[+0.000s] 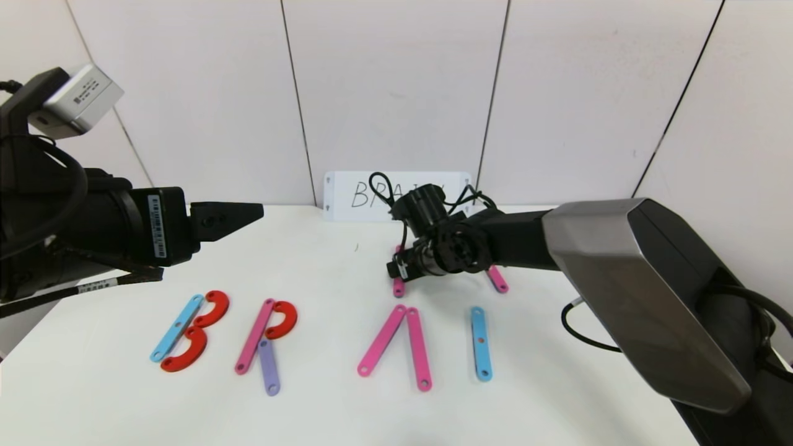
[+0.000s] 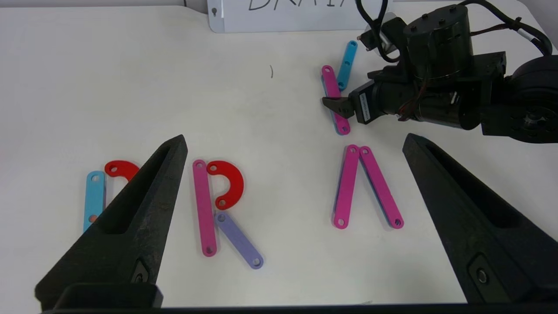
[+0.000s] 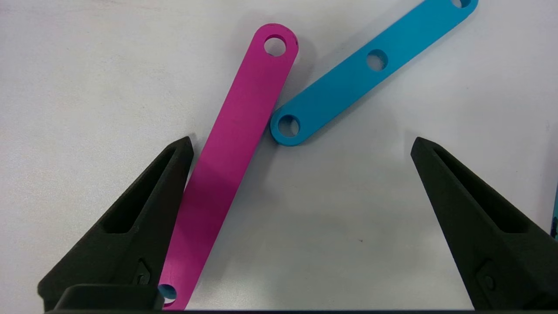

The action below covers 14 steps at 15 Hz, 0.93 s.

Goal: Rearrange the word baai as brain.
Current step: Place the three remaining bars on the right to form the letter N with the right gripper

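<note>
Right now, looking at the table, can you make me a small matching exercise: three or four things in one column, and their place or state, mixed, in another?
Things:
1. purple strip
2. white card
3. right gripper
4. left gripper

Places or states:
A. leaning against the back wall
B. open, low over a pink strip
C. open, raised above the table's left side
D. the slanted leg of the R

Pairs: 1-D, 2-A, 3-B, 4-C
</note>
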Motion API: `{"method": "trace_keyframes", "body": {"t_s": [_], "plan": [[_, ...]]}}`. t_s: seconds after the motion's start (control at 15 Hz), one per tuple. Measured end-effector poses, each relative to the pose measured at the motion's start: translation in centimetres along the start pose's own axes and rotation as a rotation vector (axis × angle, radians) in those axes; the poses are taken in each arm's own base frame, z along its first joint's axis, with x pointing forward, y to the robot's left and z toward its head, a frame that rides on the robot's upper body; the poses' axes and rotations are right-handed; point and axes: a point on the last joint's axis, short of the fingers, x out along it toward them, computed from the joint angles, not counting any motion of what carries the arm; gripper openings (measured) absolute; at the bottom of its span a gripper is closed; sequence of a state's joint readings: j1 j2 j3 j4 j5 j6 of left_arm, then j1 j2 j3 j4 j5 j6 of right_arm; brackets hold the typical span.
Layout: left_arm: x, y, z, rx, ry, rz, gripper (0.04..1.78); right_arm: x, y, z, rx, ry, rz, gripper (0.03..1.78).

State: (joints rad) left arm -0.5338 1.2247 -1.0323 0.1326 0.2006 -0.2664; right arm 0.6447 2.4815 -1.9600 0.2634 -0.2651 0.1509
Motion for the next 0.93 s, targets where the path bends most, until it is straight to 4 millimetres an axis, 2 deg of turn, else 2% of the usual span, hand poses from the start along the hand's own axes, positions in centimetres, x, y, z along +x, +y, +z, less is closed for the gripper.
{"method": "trace_keyframes", "body": {"t_s": [0.33, 0.93], "plan": [[0.0, 0.0, 0.0, 0.000, 0.002, 0.000, 1.73, -0.7, 2.0, -0.2, -0.026, -0.011, 0.032, 1.74], [0.1, 0.0, 0.0, 0.000, 0.002, 0.001, 1.73, -0.5, 2.5, -0.5, -0.028, -0.004, 0.037, 1.74]]}}
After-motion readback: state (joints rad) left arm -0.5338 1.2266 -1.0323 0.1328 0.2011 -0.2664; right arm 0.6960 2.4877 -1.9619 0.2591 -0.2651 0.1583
